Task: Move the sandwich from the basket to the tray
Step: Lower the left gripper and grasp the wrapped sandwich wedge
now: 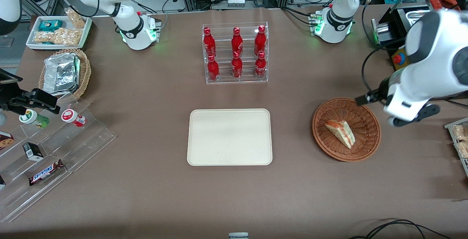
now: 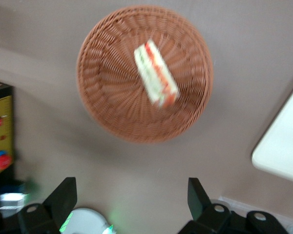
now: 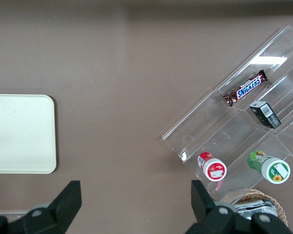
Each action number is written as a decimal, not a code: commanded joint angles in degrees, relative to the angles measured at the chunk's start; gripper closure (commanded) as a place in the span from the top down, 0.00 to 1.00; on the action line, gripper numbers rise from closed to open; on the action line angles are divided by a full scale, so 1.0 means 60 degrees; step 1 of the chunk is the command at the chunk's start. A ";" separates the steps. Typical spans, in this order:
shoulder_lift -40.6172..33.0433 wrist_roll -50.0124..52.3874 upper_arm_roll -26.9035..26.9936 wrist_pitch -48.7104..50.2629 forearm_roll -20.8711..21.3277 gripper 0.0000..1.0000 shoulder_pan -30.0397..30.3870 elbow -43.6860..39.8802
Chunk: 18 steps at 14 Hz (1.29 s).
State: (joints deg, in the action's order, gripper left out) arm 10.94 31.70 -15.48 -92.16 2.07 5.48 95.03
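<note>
The sandwich (image 1: 340,132) lies in the reddish-brown basket (image 1: 325,136), the cream tray (image 1: 229,136) on the table beside it bare, and the claw (image 2: 132,195) hangs open above, nothing grasped, so the whole transfer remains

Open tabletop (image 1: 292,129) between basket (image 1: 365,147) and tray (image 1: 197,155)

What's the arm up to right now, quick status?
Gripper open, hovering above the table beside the basket, holding nothing. Sandwich lying in the basket. Tray bare, nothing blocking the way.
</note>
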 commanded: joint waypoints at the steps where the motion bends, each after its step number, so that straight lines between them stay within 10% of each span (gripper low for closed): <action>1: -0.0212 0.1085 0.0045 -0.1481 0.0007 1.00 -0.0078 0.1428; 18: 0.1912 0.3388 0.0178 -0.5718 0.0094 1.00 0.0142 0.2983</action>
State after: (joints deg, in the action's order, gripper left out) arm 22.17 50.54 -14.16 -124.58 2.05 5.93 111.72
